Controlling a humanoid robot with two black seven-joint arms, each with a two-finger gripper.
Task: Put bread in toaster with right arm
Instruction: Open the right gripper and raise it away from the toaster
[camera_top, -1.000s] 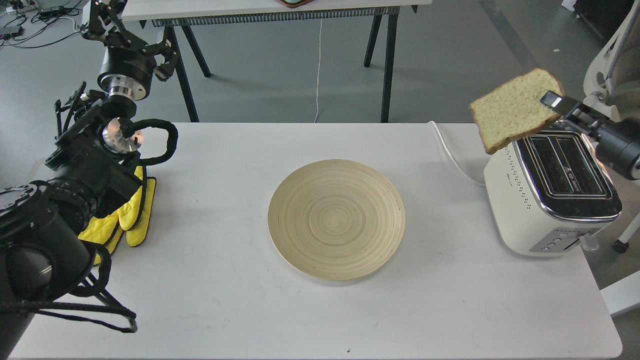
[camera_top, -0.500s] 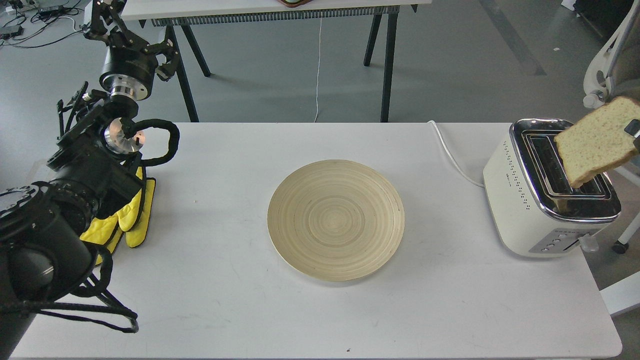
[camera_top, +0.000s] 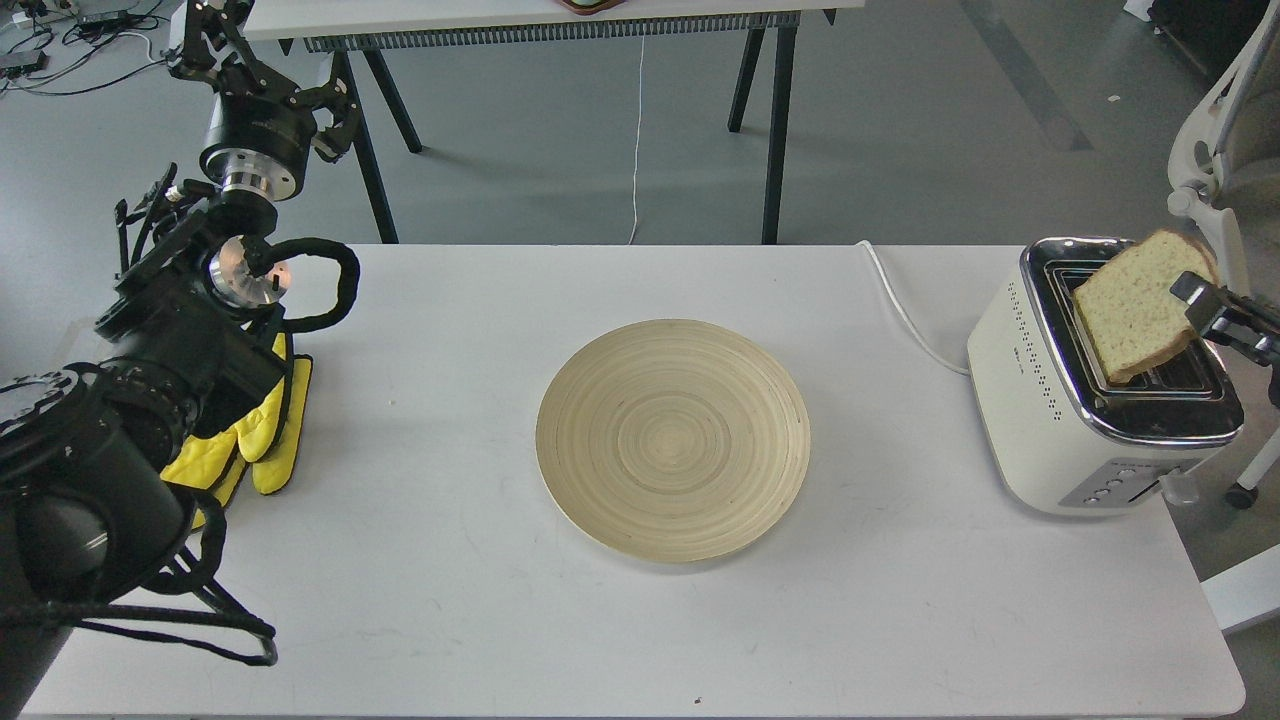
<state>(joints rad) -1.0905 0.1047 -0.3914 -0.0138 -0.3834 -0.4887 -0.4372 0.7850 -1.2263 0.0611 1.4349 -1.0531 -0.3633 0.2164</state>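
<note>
Right gripper (camera_top: 1190, 300) pinches the bread (camera_top: 1135, 315) by its crust edge, tilted over the toaster (camera_top: 1090, 400), low corner at 1 slot, possibly just inside. Soft, light slice: squeeze gently. Left gripper (camera_top: 215, 40) hangs idle, fingers apparently spread.

tilted bread (camera_top: 1130, 305) over cream toaster (camera_top: 1050, 400) slot

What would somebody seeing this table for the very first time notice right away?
Probably the light tan slice of sandwich bread, tilted over the chrome top of the boxy cream-white toaster at the table's right edge, pinched by the black right gripper. Next, the round pale wooden plate sits bare at the table's centre. On the left, a bright yellow mitt peeks out beside the bulky black left arm.
</note>
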